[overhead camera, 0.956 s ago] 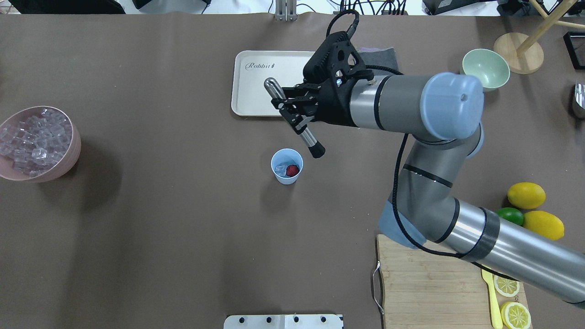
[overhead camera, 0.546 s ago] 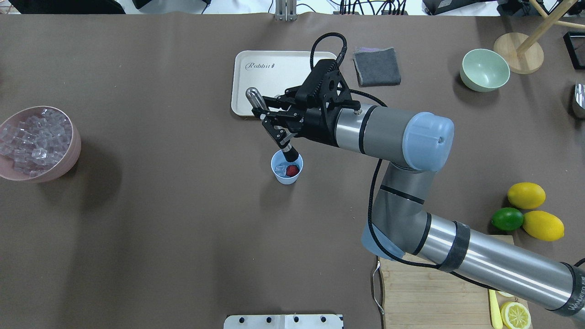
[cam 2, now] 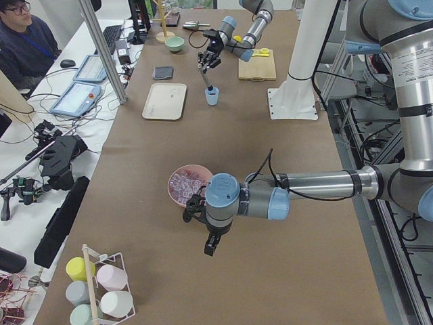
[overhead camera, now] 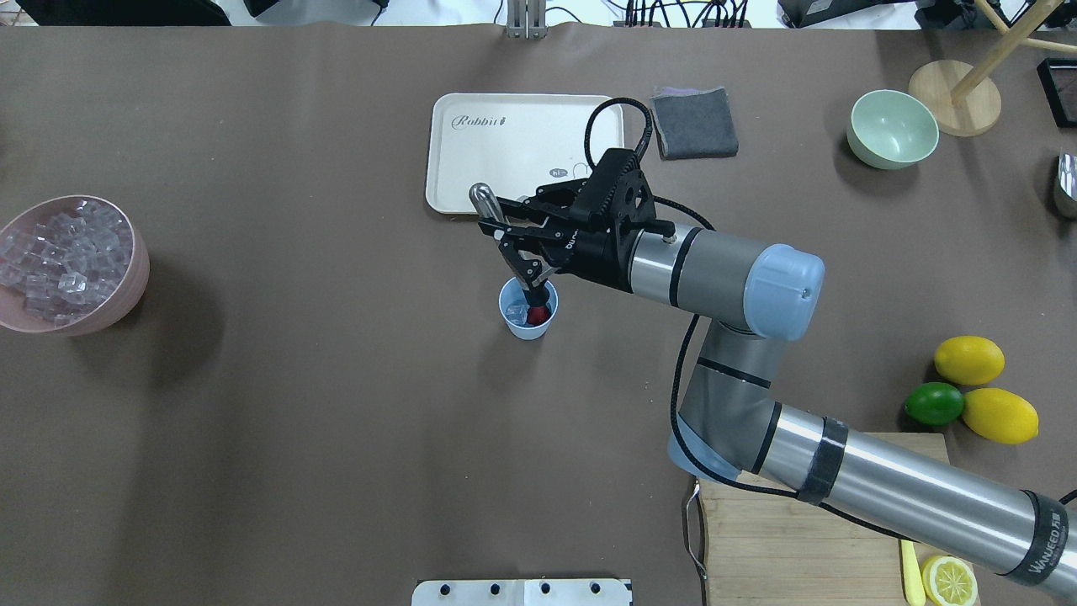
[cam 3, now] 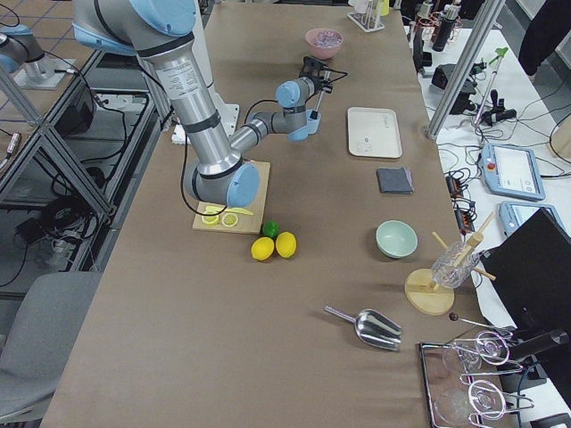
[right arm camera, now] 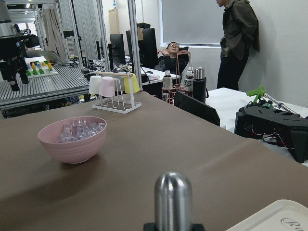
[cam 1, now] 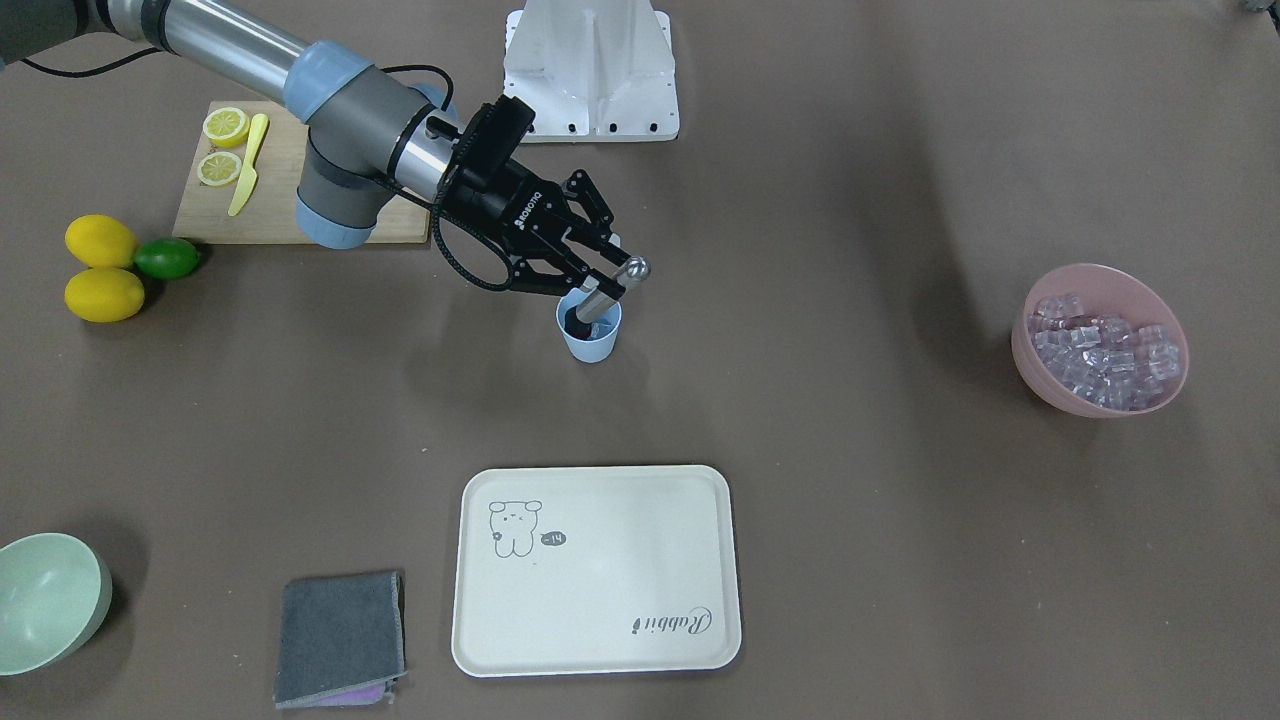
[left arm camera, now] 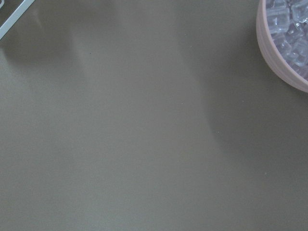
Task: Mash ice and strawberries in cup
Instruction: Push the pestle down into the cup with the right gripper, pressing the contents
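Right fingers (overhead camera: 513,252) closed on the shaft of a steel muddler (overhead camera: 484,202), gripping it roughly mid-length, one finger on each side. Muddler tilted: its rounded top leans toward the cream tray (overhead camera: 471,151) and the robot's left, and its black lower end sits inside the mouth of the cup (overhead camera: 522,330). Right wrist view shows only the rounded top, close to the lens.

Cup stands upright on the brown tabletop (overhead camera: 294,421), near the middle, just on the robot's side of the tray and apart from it. Inside it: the strawberry (overhead camera: 539,316) against the wall on the robot's right, and the ice (overhead camera: 515,314) beside it on the left. The muddler's black end is over the strawberry; whether it presses on the fruit cannot be told.

Left fingers (cam 2: 210,245) show only in the exterior left view, hanging above the tabletop just beside the pink bowl (overhead camera: 135,282). They are open. Left wrist view gives bare tabletop and the bowl's rim in its upper right corner. The bowl is heaped with more ice cubes and sits at the tabletop's left end, well apart from the cup.

Grey cloth (overhead camera: 694,122) lies just beside the tray. Two lemons (overhead camera: 968,359) and a lime (overhead camera: 934,404) sit at the right end.
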### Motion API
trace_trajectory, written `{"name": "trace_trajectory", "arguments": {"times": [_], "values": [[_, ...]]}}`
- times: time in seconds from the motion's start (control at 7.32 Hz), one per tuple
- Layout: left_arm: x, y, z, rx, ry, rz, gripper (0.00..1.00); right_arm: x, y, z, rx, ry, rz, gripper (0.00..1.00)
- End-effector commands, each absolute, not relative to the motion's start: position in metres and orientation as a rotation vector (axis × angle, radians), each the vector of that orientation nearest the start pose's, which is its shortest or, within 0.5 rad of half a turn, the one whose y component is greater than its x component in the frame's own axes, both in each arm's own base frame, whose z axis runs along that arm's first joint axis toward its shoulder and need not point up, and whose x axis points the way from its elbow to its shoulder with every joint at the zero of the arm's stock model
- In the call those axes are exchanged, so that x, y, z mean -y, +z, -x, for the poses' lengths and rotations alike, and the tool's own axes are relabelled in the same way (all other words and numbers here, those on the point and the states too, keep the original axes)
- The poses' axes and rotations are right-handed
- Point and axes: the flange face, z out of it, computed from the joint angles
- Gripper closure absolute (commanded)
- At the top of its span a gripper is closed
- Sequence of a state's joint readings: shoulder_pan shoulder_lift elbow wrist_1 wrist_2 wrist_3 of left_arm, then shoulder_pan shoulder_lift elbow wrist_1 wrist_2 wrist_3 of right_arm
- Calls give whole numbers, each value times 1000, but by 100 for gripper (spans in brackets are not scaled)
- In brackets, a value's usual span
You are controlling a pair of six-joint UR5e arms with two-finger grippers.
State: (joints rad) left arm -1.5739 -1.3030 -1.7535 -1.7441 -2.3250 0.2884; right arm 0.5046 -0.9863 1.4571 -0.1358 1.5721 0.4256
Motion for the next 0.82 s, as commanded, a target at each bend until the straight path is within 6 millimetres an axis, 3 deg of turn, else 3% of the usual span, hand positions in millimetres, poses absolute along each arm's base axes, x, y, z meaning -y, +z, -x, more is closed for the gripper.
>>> {"name": "trace_trajectory", "arguments": {"times": [0.0, 0.27, 0.55, 0.68], "values": [[384, 669, 66, -737, 305, -194, 1, 414, 222, 520, 1300, -397, -1416, 100], [383, 669, 66, -737, 304, -193, 1, 414, 215, 518, 1308, -393, -1424, 100], [384, 668, 66, -737, 306, -196, 1, 409, 163, 495, 1312, -379, -1419, 100], [384, 669, 66, -737, 305, -194, 1, 398, 130, 471, 1308, -370, -1376, 100]]}}
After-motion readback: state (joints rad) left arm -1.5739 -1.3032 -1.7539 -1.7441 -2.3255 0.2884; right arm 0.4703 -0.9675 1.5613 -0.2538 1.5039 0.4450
